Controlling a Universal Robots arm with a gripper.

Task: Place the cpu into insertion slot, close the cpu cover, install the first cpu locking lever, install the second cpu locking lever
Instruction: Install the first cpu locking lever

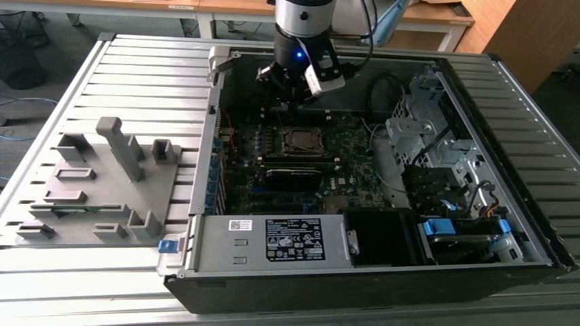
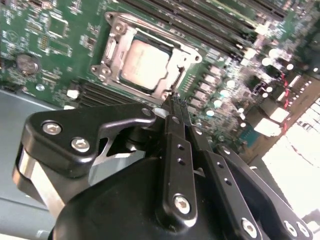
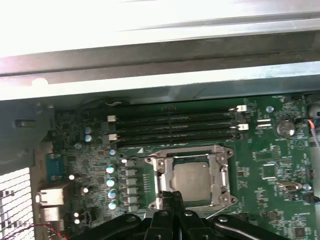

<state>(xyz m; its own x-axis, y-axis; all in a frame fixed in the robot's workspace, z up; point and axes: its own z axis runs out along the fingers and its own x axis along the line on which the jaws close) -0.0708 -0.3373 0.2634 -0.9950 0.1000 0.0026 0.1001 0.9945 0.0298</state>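
- Cpu [image 3: 190, 179] lies flat in slot [image 3: 151, 161], cover [image 3: 219, 176] framing it. I judge it light, stiff and fragile, so grip edges only.
- Gripper [image 3: 172, 195] is clenched, seemingly empty, at slot's 12 o'clock in exterior view.

The silver-and-black cylindrical robot arm [image 1: 303, 17] is reaching down from the far side in the exterior view, its last segment standing close to upright. A small blue light [image 1: 300, 56] is glowing on the black wrist section, and a pale boxy block [image 1: 324, 78] is sitting on the wrist's side toward the exterior view's right. Below, the black metal two-fingered claw [image 1: 287, 102] is pointing downward. In both wrist views the claw [image 2: 178, 104] [image 3: 172, 196] is holding its slim black fingers [image 2: 175, 145] side by side, tips pressing together. Its bolted black linkage bars [image 2: 227, 185] are angling in toward the fingers.
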